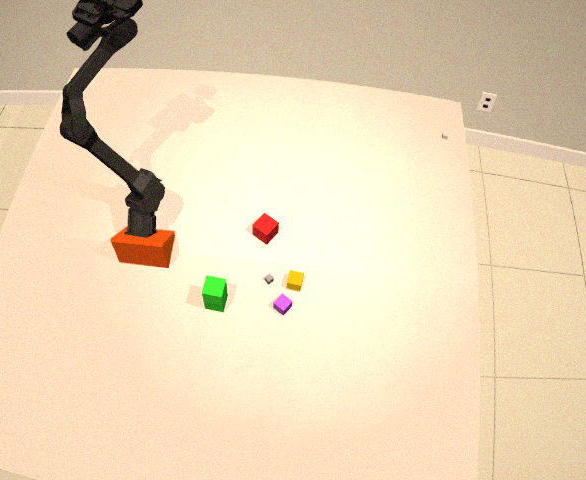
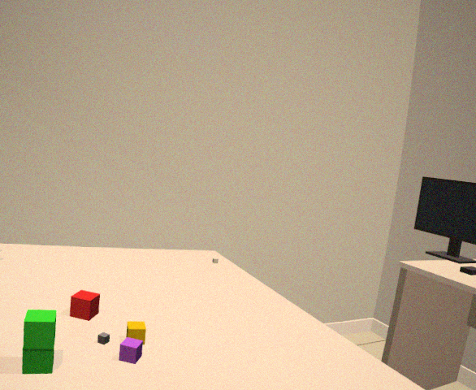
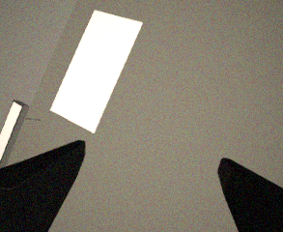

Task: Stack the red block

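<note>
1. The end effector (image 3: 151, 161) is released, its two dark fingers standing wide apart with nothing between them; the wrist view past them shows only a grey surface with a bright white rectangular panel (image 3: 97, 70).
2. In the top view the arm (image 1: 84, 111) rises from its orange base (image 1: 143, 249), which sits near the left edge of the counter (image 1: 334, 387), and reaches up and away beyond the far edge, well apart from every block.
3. The red block (image 1: 265, 227) rests on the counter around its middle, to the right of the base, touching nothing.
4. The green tower (image 2: 38, 340), two green cubes stacked upright, stands nearer the front than the red block, clear of it.
5. A yellow block (image 1: 295, 280), a purple block (image 1: 282, 303) and a tiny grey cube (image 1: 268, 278) cluster to the right of the tower, apart from each other.
6. Another tiny grey piece (image 1: 444, 136) lies near the far right corner.
</note>
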`<state>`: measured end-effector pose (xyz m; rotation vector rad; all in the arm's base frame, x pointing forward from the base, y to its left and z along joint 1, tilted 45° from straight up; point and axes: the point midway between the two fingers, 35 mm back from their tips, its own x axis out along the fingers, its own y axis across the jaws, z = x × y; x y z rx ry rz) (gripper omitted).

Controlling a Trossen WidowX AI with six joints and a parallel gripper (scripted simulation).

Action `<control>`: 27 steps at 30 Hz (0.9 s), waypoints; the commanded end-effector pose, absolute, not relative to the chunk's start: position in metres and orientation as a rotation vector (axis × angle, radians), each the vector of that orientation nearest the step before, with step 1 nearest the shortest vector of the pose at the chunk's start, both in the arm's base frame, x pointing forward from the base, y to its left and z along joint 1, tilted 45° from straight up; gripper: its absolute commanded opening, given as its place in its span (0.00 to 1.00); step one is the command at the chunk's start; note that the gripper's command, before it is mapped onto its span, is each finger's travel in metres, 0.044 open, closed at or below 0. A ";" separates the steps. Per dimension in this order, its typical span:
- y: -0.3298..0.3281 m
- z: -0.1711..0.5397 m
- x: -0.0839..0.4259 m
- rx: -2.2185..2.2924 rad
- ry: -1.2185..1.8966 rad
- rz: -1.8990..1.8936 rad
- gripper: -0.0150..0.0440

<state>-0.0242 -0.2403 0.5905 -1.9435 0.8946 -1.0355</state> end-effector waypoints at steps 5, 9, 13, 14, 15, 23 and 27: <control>-0.211 0.617 -0.019 -2.155 1.029 -1.114 1.00; -0.157 0.653 0.002 -2.490 1.250 -1.232 1.00; -0.110 0.673 0.031 -2.740 1.424 -1.309 1.00; -0.094 0.678 0.043 -2.823 1.480 -1.329 1.00; -0.079 0.682 0.056 -2.906 1.535 -1.347 1.00; 0.006 0.670 0.167 -3.492 1.877 -1.382 1.00; 0.030 0.648 0.222 -3.784 1.958 -1.342 1.00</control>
